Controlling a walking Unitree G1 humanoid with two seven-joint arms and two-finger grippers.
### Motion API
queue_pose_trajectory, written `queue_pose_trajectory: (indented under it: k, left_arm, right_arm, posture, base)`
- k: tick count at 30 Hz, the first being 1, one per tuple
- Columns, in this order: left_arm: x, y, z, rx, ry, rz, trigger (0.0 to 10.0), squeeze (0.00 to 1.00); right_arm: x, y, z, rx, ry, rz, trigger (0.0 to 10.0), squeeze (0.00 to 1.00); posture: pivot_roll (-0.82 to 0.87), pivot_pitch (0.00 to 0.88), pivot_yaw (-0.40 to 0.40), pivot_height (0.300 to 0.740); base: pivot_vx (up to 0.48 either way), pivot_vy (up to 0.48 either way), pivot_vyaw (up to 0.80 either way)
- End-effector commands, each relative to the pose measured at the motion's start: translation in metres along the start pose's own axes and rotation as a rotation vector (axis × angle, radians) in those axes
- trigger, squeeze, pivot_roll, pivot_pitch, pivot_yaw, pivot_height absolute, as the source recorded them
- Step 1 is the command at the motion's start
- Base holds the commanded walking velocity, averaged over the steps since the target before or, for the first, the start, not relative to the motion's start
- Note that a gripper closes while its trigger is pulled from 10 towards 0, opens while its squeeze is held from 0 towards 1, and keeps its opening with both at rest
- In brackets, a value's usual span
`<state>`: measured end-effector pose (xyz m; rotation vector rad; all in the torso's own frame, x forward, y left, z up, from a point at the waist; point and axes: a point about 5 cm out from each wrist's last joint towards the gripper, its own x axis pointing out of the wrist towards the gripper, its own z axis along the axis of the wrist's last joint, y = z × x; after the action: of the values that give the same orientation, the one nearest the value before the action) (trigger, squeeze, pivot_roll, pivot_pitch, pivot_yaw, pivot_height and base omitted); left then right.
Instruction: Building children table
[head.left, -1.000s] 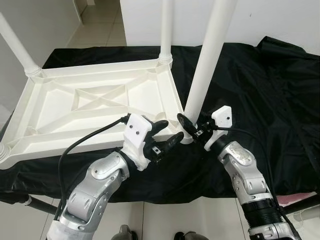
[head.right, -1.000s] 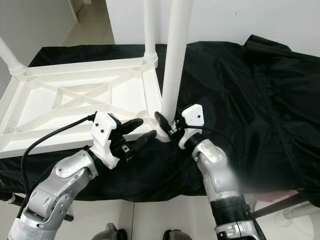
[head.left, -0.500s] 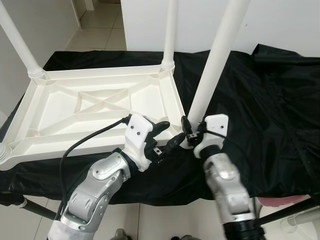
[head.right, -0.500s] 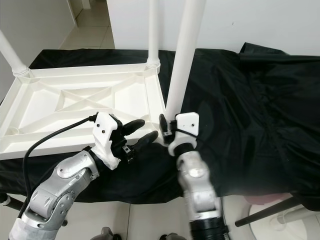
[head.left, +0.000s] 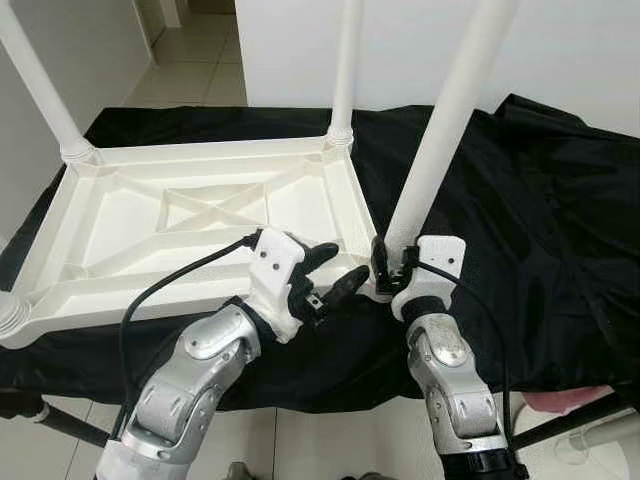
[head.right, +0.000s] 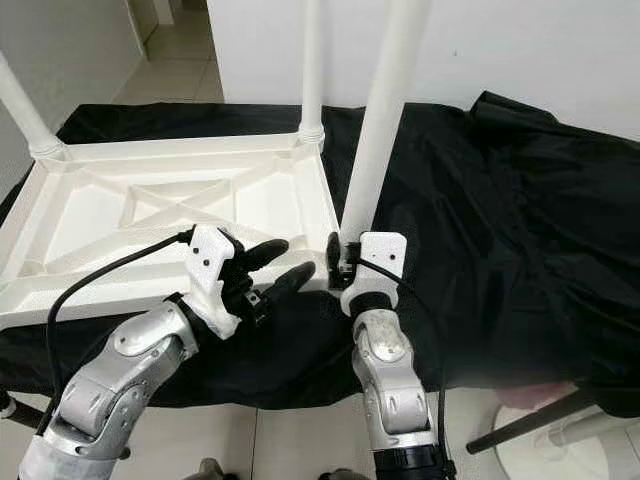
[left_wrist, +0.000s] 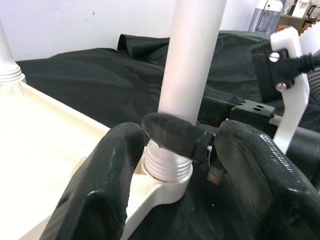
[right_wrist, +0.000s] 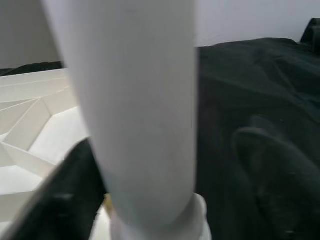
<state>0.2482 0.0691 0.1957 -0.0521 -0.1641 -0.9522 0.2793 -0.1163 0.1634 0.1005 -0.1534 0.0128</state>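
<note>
Right hand (head.left: 388, 268): swung round since a second ago, forearm now nearly straight below the near-corner table leg (head.left: 440, 135); fingers apart, straddling the leg's base without clear clamping.
Left hand (head.left: 333, 272): unchanged in place, fingers spread apart, empty, just beside the same corner socket (left_wrist: 167, 172).
Table leg: upright, leaning slightly, ribbed foot seated in the socket of the upturned white tabletop (head.left: 130, 225).
Other legs: far corner leg (head.left: 345, 65) and left leg (head.left: 40, 85) already standing.
Support: counter under black cloth (head.left: 530, 200).
Handling note: close the right hand low on the leg, keep it plumb, twist steadily; the left hand should brace the tabletop rim against turning.
</note>
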Motion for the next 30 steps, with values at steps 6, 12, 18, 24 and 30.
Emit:
queue_pose_trajectory:
  k: [6,12,18,24,30]
  left_arm:
    - [0.000,0.003,0.000,0.016,0.007,-0.006,10.0,0.00]
    - [-0.001,0.005,-0.002,0.033,0.020,-0.015,10.0,0.00]
    - [-0.006,0.006,-0.007,0.053,0.062,-0.044,10.0,0.00]
    - [-0.010,0.005,-0.012,0.056,0.095,-0.085,10.0,0.00]
    - [-0.015,0.001,-0.016,0.053,0.127,-0.139,10.0,0.00]
  right_arm:
    - [-0.001,-0.001,0.004,0.045,-0.021,0.083,10.0,0.00]
    - [-0.001,-0.004,0.007,0.042,-0.029,0.198,10.0,0.00]
    - [0.001,-0.016,0.010,-0.049,-0.032,0.467,10.0,0.00]
    - [0.008,-0.028,0.007,-0.115,0.000,0.596,10.0,0.00]
    - [0.018,-0.034,-0.003,-0.170,0.056,0.701,10.0,0.00]
  posture:
    - [-0.10,0.069,0.015,0.740]
    - [-0.09,0.064,0.018,0.740]
    - [-0.08,0.065,0.022,0.740]
    - [-0.08,0.062,0.027,0.740]
    - [-0.08,0.055,0.037,0.740]
  base:
    - [0.000,0.000,0.00]
    - [0.000,0.000,0.00]
    - [0.000,0.000,0.00]
    - [0.000,0.000,0.00]
    - [0.000,0.000,0.00]
